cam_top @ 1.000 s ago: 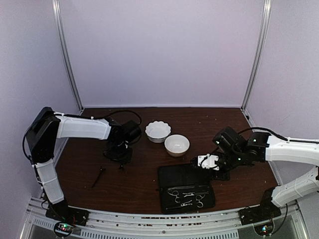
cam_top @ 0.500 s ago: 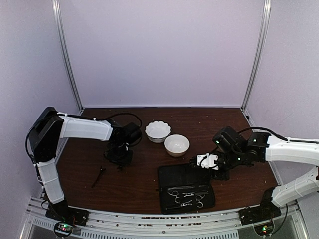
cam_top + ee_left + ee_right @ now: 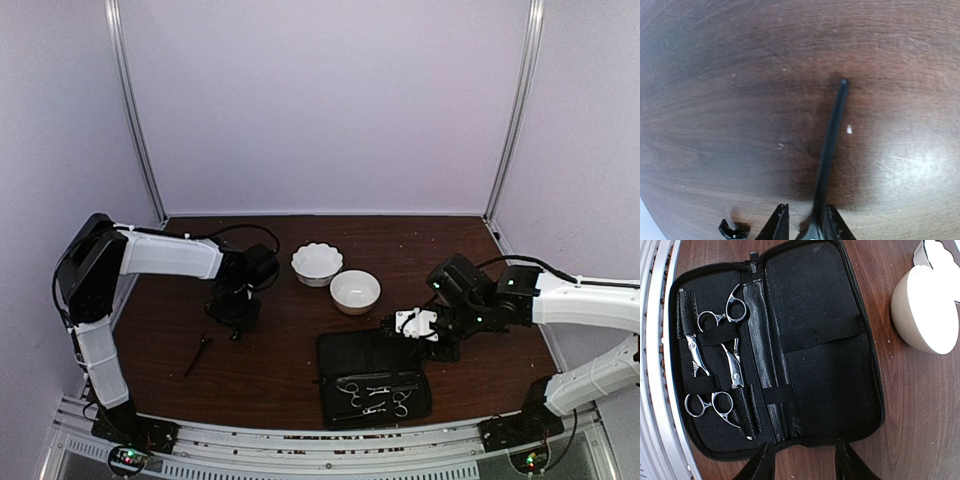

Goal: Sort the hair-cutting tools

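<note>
Done: two slim silver metal scissors (image 3: 732, 365) lay strapped under elastic bands in the near half of the open black rectangular zip case (image 3: 815, 305), so that part looked finished.
Left to do: both clips were outside the case, on the dark wooden table (image 3: 300, 340) well to its left. The case's far half showed nothing in it.
Clip at the fingers: one thin black stick-like clip (image 3: 830, 140) lay on the wood, its near end between the fingers of the left gripper (image 3: 805, 226).
Left gripper: nearly closed around that end, but whether the pads actually pinched it could not be told.
Second black clip (image 3: 203, 350): farther left of the case, apart from the gripper, untouched.
Left arm: reached out across the table, wrist bent down at the wood.
Right gripper (image 3: 805, 462): jaws partly open, holding nothing, hovering over the case's far edge.
Two white bowls (image 3: 355, 290): just behind the case.
</note>
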Controlling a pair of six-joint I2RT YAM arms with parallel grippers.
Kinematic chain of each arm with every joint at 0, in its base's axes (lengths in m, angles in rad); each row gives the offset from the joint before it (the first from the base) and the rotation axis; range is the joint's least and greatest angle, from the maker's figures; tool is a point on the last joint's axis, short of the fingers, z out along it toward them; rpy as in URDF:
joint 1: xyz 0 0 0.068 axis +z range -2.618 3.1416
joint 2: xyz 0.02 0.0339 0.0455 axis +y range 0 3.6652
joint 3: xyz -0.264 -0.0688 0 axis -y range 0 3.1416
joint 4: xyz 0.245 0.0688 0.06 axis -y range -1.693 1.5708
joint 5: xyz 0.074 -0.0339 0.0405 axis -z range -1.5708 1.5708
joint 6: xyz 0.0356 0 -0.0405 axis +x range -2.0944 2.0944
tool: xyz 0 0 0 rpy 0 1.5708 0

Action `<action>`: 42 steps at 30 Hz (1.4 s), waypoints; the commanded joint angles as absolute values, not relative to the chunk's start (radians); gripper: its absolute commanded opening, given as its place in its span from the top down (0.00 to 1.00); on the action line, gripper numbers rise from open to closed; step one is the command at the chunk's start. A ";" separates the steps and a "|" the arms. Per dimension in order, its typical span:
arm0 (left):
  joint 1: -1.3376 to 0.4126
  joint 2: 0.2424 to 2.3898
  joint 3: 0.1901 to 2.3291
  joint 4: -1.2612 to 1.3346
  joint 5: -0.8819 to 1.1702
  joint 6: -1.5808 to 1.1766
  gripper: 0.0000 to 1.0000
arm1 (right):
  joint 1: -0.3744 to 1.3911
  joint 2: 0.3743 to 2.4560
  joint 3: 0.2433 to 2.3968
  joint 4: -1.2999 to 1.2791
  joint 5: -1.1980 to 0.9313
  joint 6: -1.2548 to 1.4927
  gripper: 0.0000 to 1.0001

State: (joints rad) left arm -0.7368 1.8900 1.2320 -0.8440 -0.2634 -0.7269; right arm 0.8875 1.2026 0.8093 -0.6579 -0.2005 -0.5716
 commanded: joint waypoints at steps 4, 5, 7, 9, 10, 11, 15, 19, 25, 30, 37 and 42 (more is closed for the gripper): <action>-0.729 1.917 1.272 -0.889 -0.309 -0.665 0.79 | 0.884 1.210 0.804 -0.644 -0.174 -0.569 0.58; -0.727 1.917 1.272 -0.888 -0.306 -0.663 0.79 | 0.884 1.211 0.805 -0.644 -0.173 -0.569 0.58; -0.726 1.919 1.272 -0.887 -0.297 -0.657 0.79 | 0.884 1.212 0.804 -0.644 -0.172 -0.571 0.58; -0.726 1.920 1.271 -0.880 -0.283 -0.648 0.79 | 0.884 1.213 0.805 -0.643 -0.172 -0.571 0.58; -0.724 1.920 1.271 -0.876 -0.279 -0.646 0.79 | 0.885 1.215 0.804 -0.642 -0.172 -0.571 0.58; -0.723 1.922 1.271 -0.875 -0.277 -0.642 0.79 | 0.884 1.216 0.804 -0.643 -0.171 -0.571 0.58; -0.721 1.930 1.278 -0.861 -0.264 -0.621 0.79 | 0.884 1.215 0.805 -0.642 -0.170 -0.571 0.58; -0.722 1.940 1.291 -0.858 -0.253 -0.599 0.80 | 0.884 1.214 0.802 -0.641 -0.165 -0.571 0.58; -0.721 1.940 1.296 -0.858 -0.235 -0.578 0.93 | 0.884 1.214 0.798 -0.636 -0.155 -0.568 0.58; -0.732 1.858 1.276 -0.862 -0.208 -0.544 1.00 | 0.857 1.202 0.811 -0.634 -0.169 -0.547 0.58; -0.832 1.687 1.234 -0.883 -0.261 -0.443 1.00 | 0.674 1.196 0.890 -0.665 -0.302 -0.461 0.58; -0.964 1.665 1.285 -0.884 -0.293 -0.286 1.00 | 0.558 1.261 0.961 -0.700 -0.408 -0.400 0.57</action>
State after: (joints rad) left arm -0.8783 1.6726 1.2453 -0.8776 -0.2634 -0.4374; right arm 0.6254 1.2175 0.8909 -0.6662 -0.2932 -0.4702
